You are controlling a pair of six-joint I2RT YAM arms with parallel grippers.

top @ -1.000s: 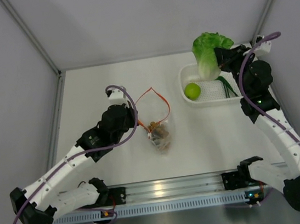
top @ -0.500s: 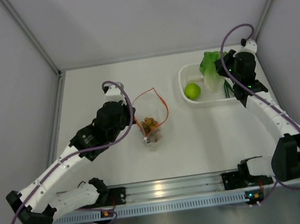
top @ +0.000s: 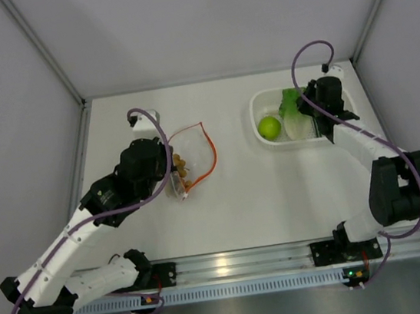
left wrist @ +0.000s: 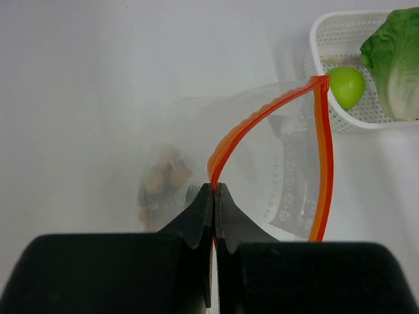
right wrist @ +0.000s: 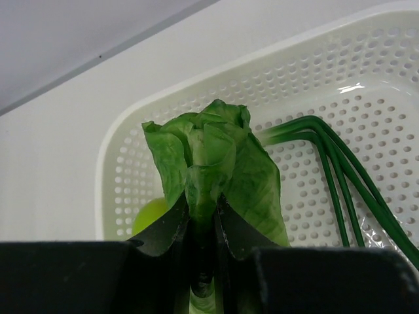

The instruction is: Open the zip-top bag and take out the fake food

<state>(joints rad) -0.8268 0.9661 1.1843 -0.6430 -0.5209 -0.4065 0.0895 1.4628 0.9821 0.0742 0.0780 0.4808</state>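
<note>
The clear zip-top bag [top: 189, 158] lies open at centre left, its orange-red zip strip [left wrist: 275, 111] spread wide. My left gripper [left wrist: 215, 188] is shut on the strip's left edge. The brown ball cluster [top: 182, 172] sits inside the bag, blurred in the left wrist view [left wrist: 163, 183]. My right gripper [right wrist: 204, 208] is shut on the green-and-white lettuce [right wrist: 213, 163] and holds it inside the white perforated basket [top: 265, 102]. The lime-green fruit [top: 269, 127] lies in the basket's left part and also shows in the left wrist view [left wrist: 346, 86].
Green stems [right wrist: 327, 163] lie in the basket's right half. The basket [right wrist: 118, 163] stands at the back right, near the right wall. Grey walls close in the table on three sides. The arm bases sit on a rail at the near edge.
My left gripper pulled the bag left and back, tilting it. My right gripper brought the lettuce down from above the basket's far rim into the basket.
</note>
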